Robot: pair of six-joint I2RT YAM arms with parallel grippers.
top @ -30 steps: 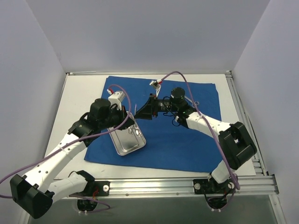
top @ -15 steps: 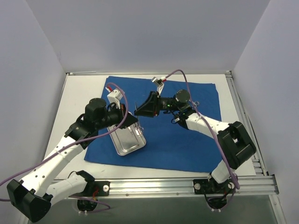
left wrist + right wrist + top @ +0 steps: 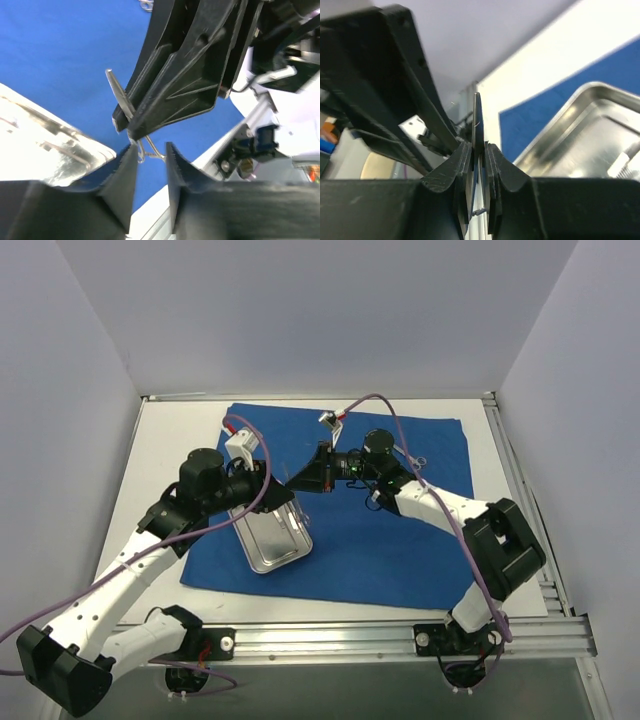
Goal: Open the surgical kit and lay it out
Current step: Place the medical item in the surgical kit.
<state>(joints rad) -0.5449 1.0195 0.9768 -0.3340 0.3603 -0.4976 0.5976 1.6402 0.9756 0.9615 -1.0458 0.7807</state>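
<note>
The royal-blue cloth [image 3: 400, 530] lies spread flat on the table. The steel tray [image 3: 262, 552] sits on its left part, below both grippers, and shows in the right wrist view [image 3: 590, 120]. My right gripper [image 3: 299, 480] [image 3: 479, 147] is shut on a small pair of metal scissors [image 3: 477, 117], held in the air with the blade up. In the left wrist view the blade [image 3: 119, 95] sticks out past the right gripper's fingers [image 3: 175, 80]. My left gripper [image 3: 281, 483] [image 3: 150, 150] is open, its tips on either side of the scissors' finger rings [image 3: 146, 148].
Another small instrument [image 3: 420, 460] lies on the cloth at the right. An instrument lies inside the tray [image 3: 626, 161]. The two grippers are tip to tip over the tray's far end. White walls close in the table on three sides; a metal rail [image 3: 400, 638] runs along the near edge.
The right gripper rose a little with the scissors, then came back down. The left arm shifted slightly left, its gripper staying at the scissors' rings.
</note>
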